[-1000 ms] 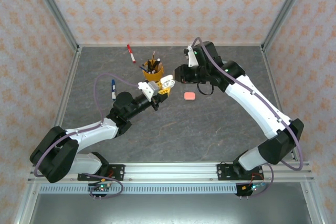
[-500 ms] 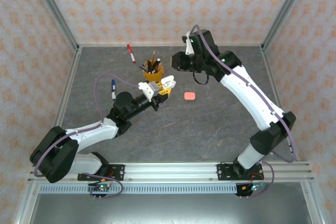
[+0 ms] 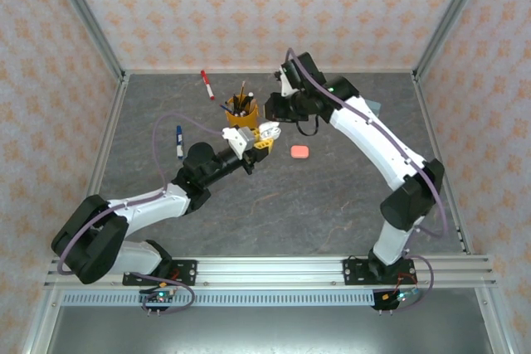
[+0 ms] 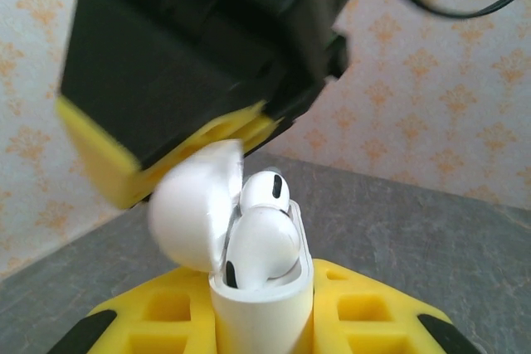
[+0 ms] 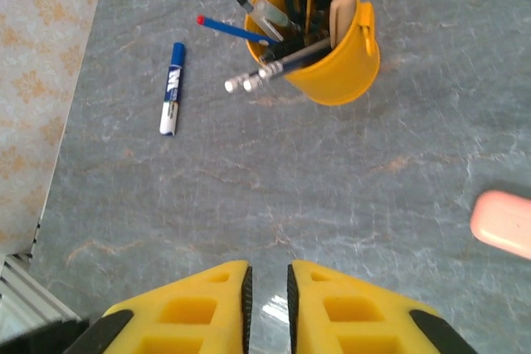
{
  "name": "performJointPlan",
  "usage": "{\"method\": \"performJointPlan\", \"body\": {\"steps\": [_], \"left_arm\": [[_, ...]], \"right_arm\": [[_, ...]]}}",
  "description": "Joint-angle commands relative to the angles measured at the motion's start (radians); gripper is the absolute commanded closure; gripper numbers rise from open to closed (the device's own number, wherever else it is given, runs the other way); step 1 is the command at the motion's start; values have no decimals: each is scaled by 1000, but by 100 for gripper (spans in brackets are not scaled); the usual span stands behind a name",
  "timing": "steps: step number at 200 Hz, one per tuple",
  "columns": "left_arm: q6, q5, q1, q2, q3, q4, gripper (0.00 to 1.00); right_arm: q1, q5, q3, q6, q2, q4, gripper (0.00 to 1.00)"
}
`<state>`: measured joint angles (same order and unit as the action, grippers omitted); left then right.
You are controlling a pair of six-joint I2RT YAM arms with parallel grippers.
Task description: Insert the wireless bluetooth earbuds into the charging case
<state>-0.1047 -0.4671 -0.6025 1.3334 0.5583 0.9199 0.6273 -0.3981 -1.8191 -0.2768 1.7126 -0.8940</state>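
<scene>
Two earbuds (image 4: pixel 264 242) in case (image 4: pixel 261 311) (left gripper (image 4: pixel 265 333))

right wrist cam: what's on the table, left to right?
blue marker → yellow pen cup → pink case, cut off by the right edge

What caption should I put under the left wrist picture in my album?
Open white charging case held upright by the left gripper, with white earbuds sitting in it.
</scene>
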Motion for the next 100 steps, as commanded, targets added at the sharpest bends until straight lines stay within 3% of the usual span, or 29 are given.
{"method": "performJointPlan", "body": {"steps": [1, 28, 65, 100], "left_arm": [[5, 19, 1, 12, 44, 19, 100], [11, 19, 1, 24, 49, 24, 100], [61, 21, 1, 40, 55, 4, 100], [205, 88, -21, 62, 28, -62, 100]], "right_arm": [[15, -8, 98, 15, -133, -18, 80], [14, 64, 188, -1, -225, 11, 80], [-26, 300, 273, -98, -315, 50, 75], [-76, 386, 429, -160, -379, 124, 72]]}}
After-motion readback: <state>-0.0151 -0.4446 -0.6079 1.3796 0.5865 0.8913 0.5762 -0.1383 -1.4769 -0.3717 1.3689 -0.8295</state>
